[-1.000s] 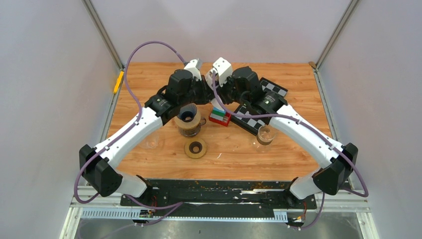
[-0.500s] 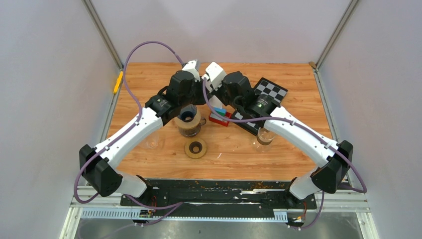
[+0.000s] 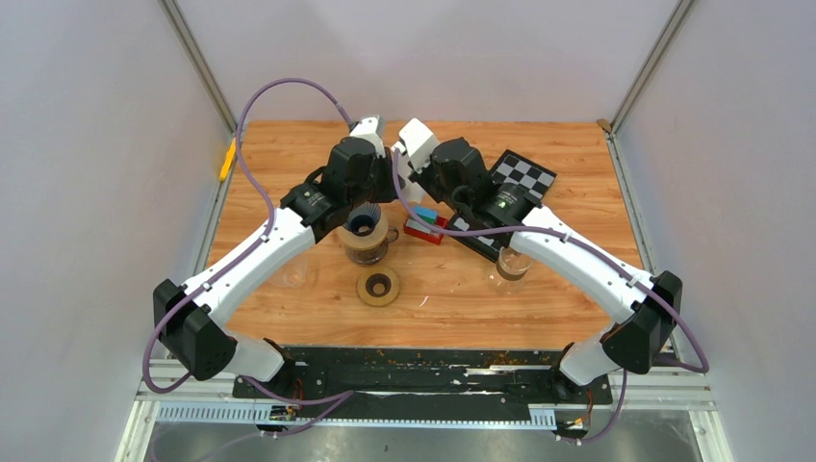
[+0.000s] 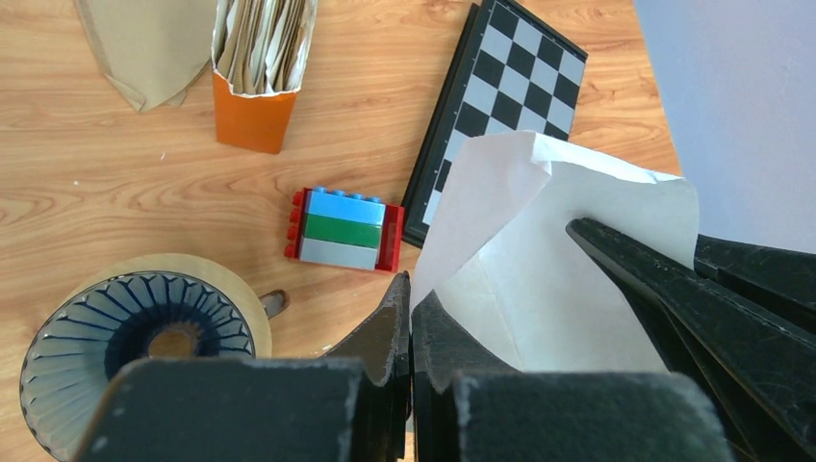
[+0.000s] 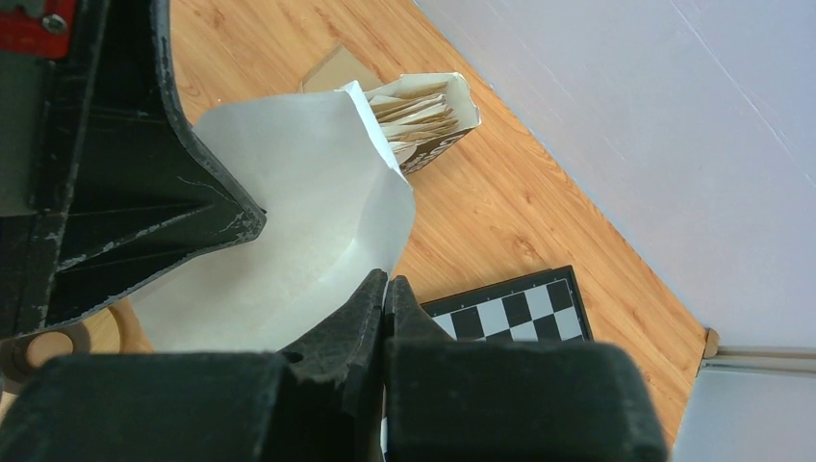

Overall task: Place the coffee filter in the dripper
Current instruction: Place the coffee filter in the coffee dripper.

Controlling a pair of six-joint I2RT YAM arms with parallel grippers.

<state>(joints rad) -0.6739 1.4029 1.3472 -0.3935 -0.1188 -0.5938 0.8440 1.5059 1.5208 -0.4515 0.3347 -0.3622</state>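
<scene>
Currently the white filter (image 4: 539,260) hangs in the air between the two arms, above the table (image 4: 115,192) and not yet in the dripper (image 4: 135,337). Finding one: the left claw (image 4: 411,294) is closed, pinching the filter's lower edge. Finding two: the right claw (image 5: 386,284) is closed on the opposite edge. The paper has a fold at its top corner and looks mostly flat, so the step in hand appears to be spreading it into a cone. Recommendation: part the walls with a short, slow pull, since thin paper gripped at two edges may tear or slip free. One claw should then let go. The other should carry the filter over the dripper, which stands near the brick (image 4: 344,229), and lower it point first, centred on the ribbed bowl. Risk: a skewed entry would likely crease the paper against the ribs.
</scene>
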